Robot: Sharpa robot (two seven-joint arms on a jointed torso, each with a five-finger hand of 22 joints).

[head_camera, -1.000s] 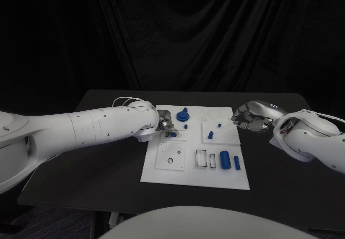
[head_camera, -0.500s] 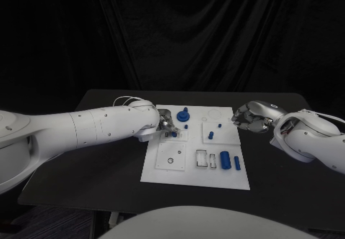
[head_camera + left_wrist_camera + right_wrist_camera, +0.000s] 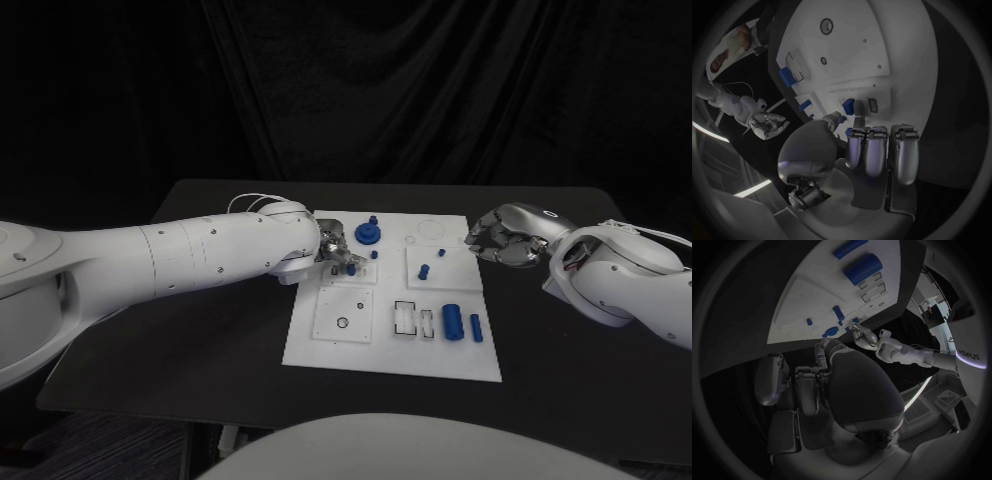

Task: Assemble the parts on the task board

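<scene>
Left hand: silver left hand [image 3: 332, 252] pinches a small blue plastic peg [image 3: 848, 105] over white flat task board [image 3: 346, 345].
Right hand: silver right hand [image 3: 500, 238] is curled, nothing held.
Progress: judged partial; blue cylinders [image 3: 453, 322] are left lying loose.

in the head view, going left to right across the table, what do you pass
left robot hand → blue gear-like part → small blue peg → big blue cylinder → thin blue pin → right robot hand
</scene>
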